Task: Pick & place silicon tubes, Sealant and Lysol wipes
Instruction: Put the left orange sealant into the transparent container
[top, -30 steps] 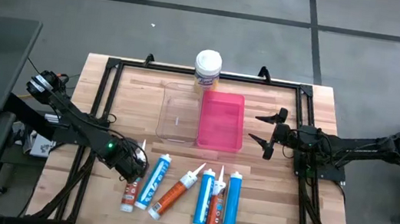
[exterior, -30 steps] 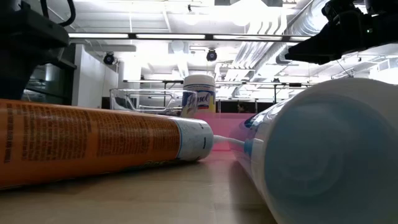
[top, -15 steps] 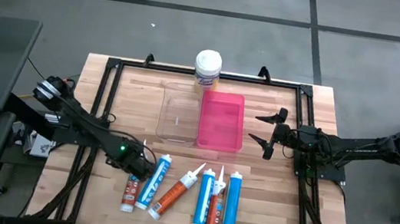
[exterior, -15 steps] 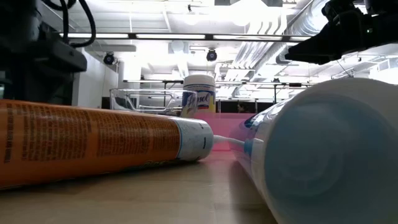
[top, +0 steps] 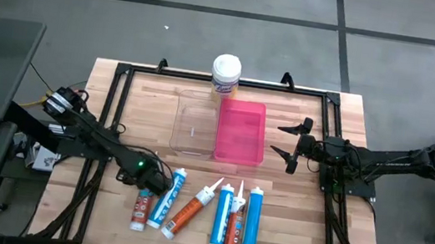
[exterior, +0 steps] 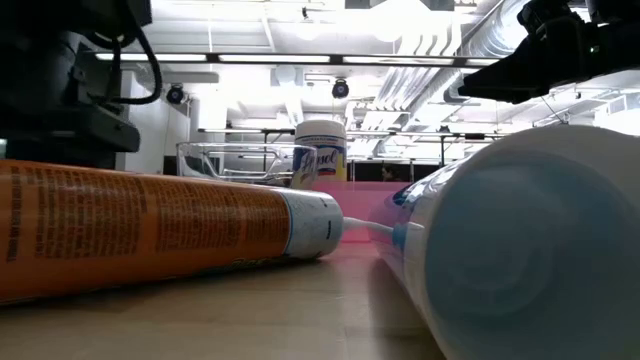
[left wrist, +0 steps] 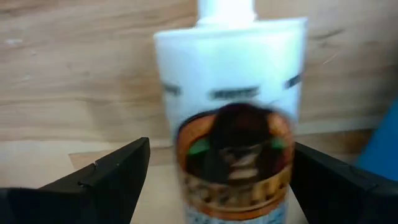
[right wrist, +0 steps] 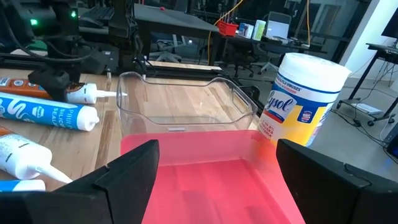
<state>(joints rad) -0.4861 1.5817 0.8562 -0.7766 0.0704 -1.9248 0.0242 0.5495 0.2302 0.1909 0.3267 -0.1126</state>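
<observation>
Low over the wooden table (top: 305, 226), the left gripper (top: 150, 182) hangs at the near-left end of a row of cartridges, its two dark fingers (left wrist: 102, 177) spread wide on either side of a small white tube with a brown-and-orange label (left wrist: 233, 112); the pads stand clear of the tube and nothing is held. Just beside that tube lies a blue-and-white cartridge (top: 167, 199), then an orange cartridge (top: 189, 211) with its white nozzle pointing up the table, then three more side by side: a blue cartridge (top: 222, 217), an orange-and-white cartridge (top: 234, 224) and another blue cartridge (top: 252, 220). Beyond the row, near the middle of the table, a clear plastic tray (top: 193, 125) sits touching a pink tray (top: 241, 131) on its right; both hold nothing visible. At the far edge, behind the seam between the trays, the Lysol wipes (top: 225, 75) stand upright, white lid on top, yellow-and-blue label facing the table. To the right of the pink tray, the right gripper (top: 292, 144) waits above the boards, its fingers wide apart and empty, pointed toward the trays.
</observation>
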